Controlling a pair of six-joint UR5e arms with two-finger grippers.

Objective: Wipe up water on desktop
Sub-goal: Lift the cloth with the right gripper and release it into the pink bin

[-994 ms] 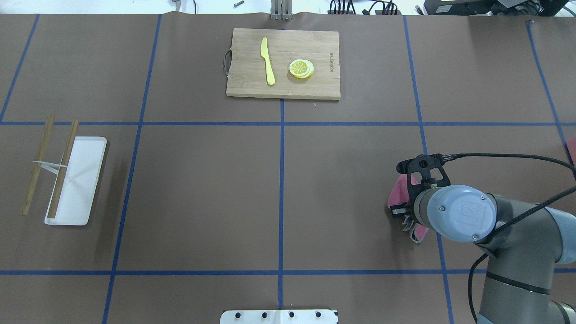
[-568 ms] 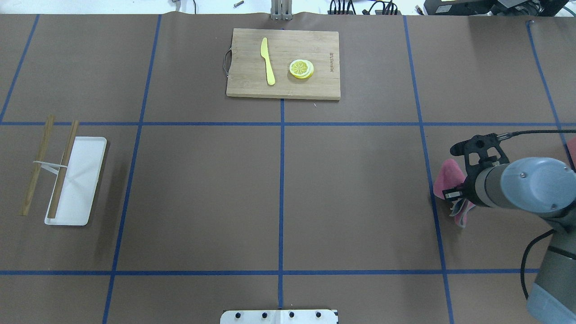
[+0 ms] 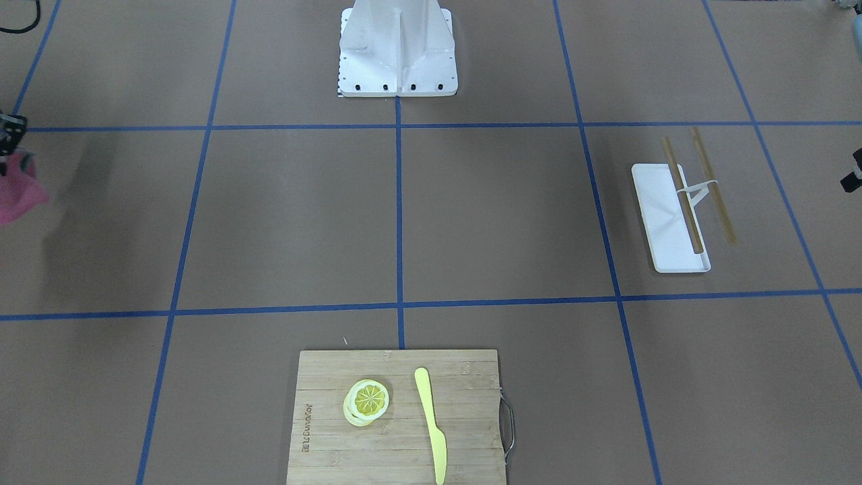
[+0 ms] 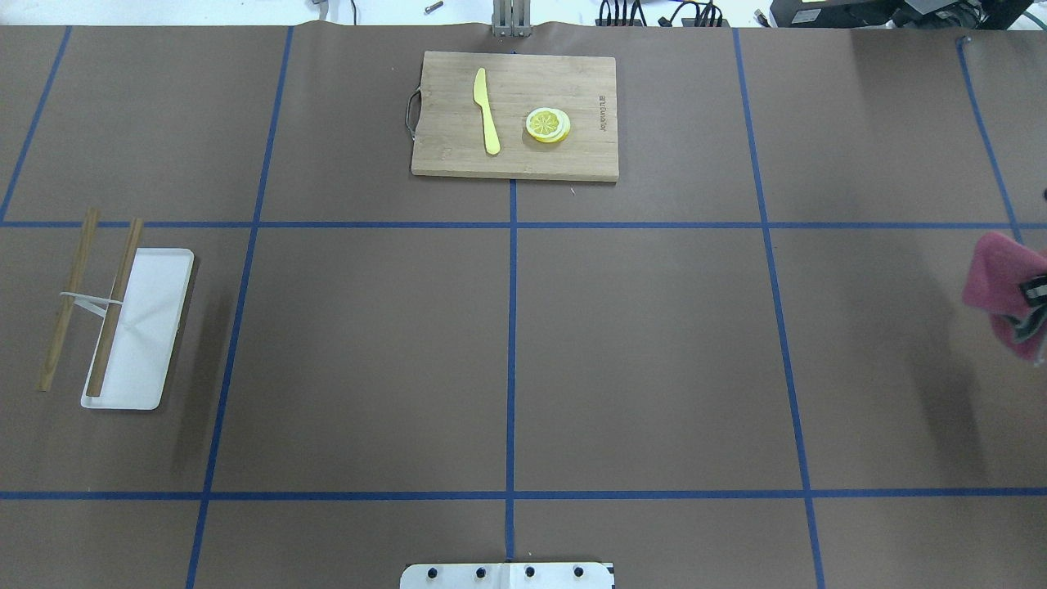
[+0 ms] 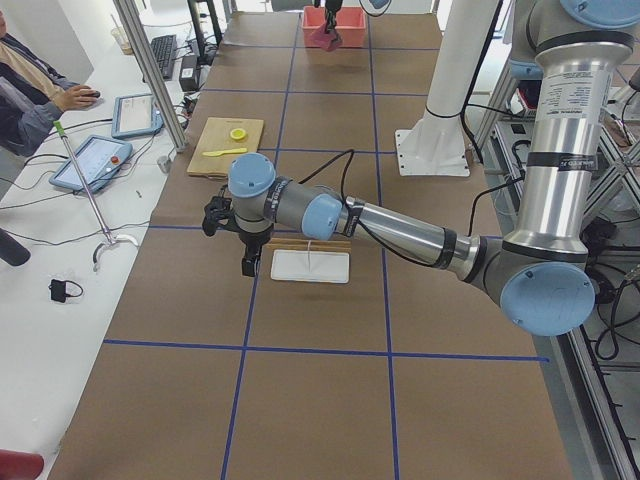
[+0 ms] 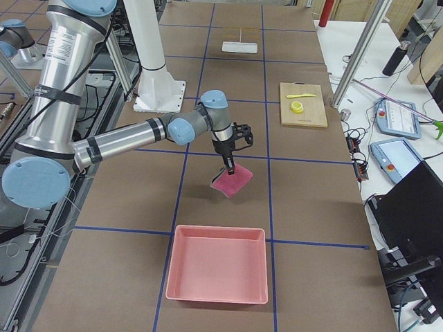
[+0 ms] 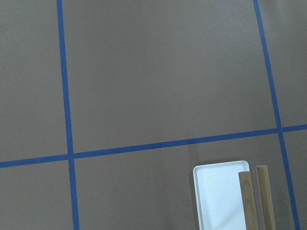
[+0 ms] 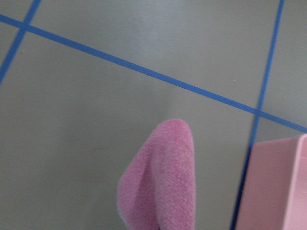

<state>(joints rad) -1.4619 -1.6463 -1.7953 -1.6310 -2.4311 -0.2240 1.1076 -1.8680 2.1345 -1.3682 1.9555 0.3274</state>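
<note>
The desktop (image 4: 638, 352) is a matte brown surface with blue tape lines; I see no water on it. My right gripper (image 6: 229, 168) is shut on a pink cloth (image 6: 232, 184) that hangs above the desktop. The cloth shows at the overhead view's right edge (image 4: 999, 282), at the front view's left edge (image 3: 17, 192) and in the right wrist view (image 8: 160, 184). My left gripper (image 5: 249, 264) hovers by the white tray (image 5: 310, 266); I cannot tell if it is open or shut.
A pink bin (image 6: 218, 266) stands near the cloth, its corner in the right wrist view (image 8: 276, 187). A bamboo cutting board (image 4: 515, 114) holds a yellow knife (image 4: 487, 110) and lemon slices (image 4: 548, 125). Two wooden sticks (image 4: 114, 303) are held up above the tray (image 4: 151, 343).
My right arm has swept to the right with the pink cloth, from near the right tape line to the overhead view's right edge. The arm has mostly left that view.
</note>
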